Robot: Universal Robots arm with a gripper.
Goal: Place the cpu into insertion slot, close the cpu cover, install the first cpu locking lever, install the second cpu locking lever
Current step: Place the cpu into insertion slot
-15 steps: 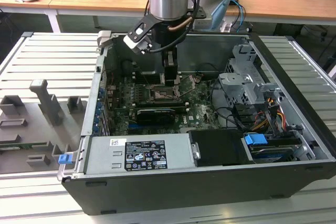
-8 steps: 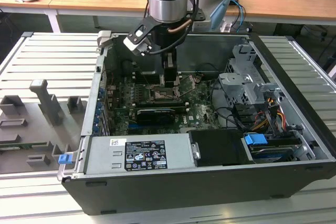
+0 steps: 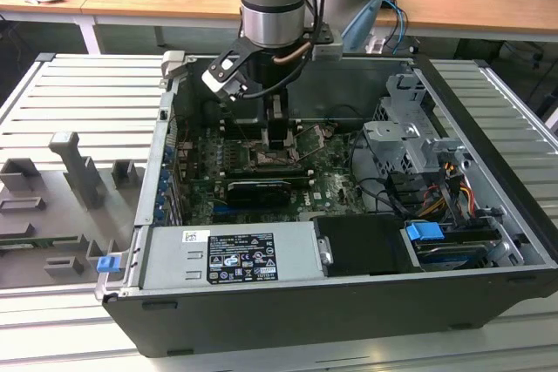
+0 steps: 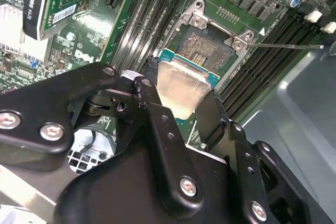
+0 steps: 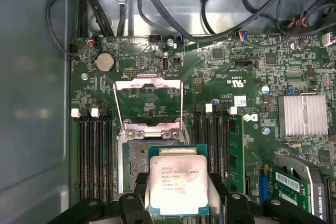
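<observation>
Cpu, a small flat square chip topped in dull silver-tan metal, sat clamped in the black gripper above the square black insertion slot, which lay at the gripper's six o'clock in the exterior view. Its edges probably needed squaring with the slot before lowering.

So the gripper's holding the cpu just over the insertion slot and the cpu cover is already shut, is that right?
Not quite. The cpu cover stands open, swung back from the insertion slot, as the first wrist view shows. The gripper does hold the cpu just over it.
</observation>
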